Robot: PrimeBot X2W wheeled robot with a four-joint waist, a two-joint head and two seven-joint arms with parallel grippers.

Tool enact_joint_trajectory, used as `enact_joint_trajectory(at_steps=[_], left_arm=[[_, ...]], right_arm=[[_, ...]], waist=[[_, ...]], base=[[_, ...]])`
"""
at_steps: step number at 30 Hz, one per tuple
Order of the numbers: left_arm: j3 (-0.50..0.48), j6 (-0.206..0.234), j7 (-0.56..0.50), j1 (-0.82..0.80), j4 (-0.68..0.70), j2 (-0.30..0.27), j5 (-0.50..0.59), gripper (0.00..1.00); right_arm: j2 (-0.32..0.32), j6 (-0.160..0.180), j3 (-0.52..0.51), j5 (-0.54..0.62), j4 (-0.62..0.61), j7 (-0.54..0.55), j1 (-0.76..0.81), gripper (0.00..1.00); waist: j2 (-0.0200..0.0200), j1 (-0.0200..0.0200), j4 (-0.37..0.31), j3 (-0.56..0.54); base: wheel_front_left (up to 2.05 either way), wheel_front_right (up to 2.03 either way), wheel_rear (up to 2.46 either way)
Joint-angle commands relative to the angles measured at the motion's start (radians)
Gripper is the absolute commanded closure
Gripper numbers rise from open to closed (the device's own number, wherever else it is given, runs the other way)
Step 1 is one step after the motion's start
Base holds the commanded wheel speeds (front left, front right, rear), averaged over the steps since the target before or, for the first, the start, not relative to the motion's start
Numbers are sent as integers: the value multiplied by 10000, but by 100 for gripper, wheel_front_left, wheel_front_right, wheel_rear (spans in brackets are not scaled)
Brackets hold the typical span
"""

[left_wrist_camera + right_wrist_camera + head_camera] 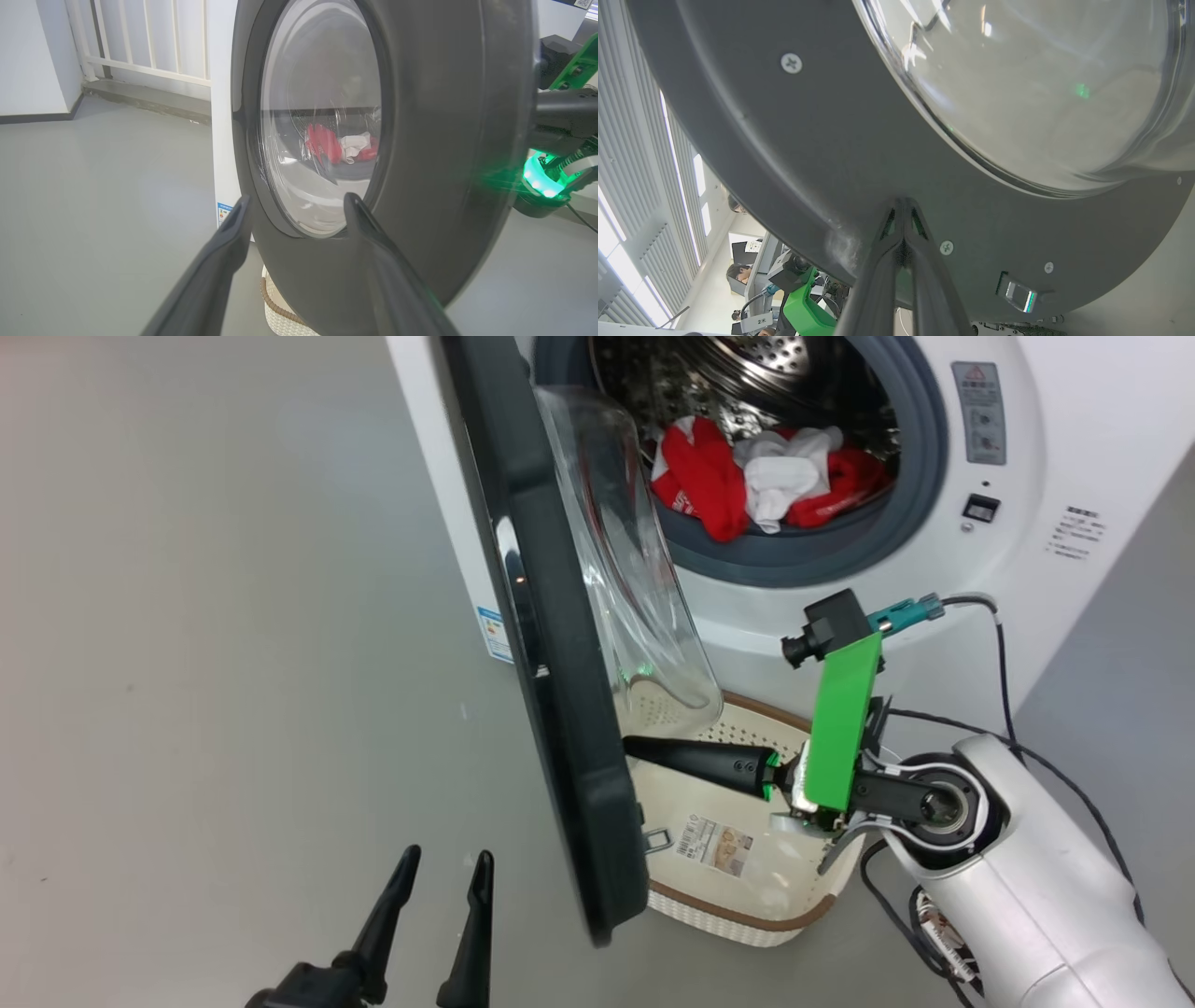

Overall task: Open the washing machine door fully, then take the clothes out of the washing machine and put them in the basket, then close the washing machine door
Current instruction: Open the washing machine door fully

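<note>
Clothes [747,476] lie in washing machine [1074,429] drum [728,373] at 12 o'clock; right gripper [627,745], clenched empty, tips against half-open washing machine door [551,663] above basket [672,803] at 5 o'clock; left gripper [448,854] splayed at 7 o'clock.

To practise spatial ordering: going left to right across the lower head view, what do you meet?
Dark two-fingered left gripper → glossy black-rimmed round washing machine door → cream perforated plastic basket → pale silver right forearm.
</note>
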State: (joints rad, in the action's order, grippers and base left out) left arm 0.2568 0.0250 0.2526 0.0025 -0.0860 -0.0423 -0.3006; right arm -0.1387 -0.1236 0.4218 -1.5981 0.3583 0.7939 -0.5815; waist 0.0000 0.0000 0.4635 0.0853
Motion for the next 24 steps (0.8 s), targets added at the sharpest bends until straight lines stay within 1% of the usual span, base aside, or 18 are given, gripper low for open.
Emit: enact_joint_trajectory(at_steps=[1, 6, 14, 24], left_arm=[[-399, 37, 92, -105, 167, -79, 107, 0], [-570, 184, 92, -99, 87, -79, 96, 0], [-866, 244, 92, -57, 86, -79, 175, 0], [-991, 243, 92, 2, 119, -79, 207, 0]], right_arm=[[351, -71, 179, 76, -359, 60, 75, 100], [512, -71, 313, 125, -360, 22, 179, 100], [721, -71, 569, 125, -276, -36, 83, 100], [817, -71, 668, 66, -262, -181, 119, 100]], waist=[[0, 0, 341, -204], [0, 0, 591, -254], [0, 0, 667, -207], [0, 0, 664, -249]], base=[[0, 0, 0], [0, 0, 0], [0, 0, 0], [0, 0, 0]])
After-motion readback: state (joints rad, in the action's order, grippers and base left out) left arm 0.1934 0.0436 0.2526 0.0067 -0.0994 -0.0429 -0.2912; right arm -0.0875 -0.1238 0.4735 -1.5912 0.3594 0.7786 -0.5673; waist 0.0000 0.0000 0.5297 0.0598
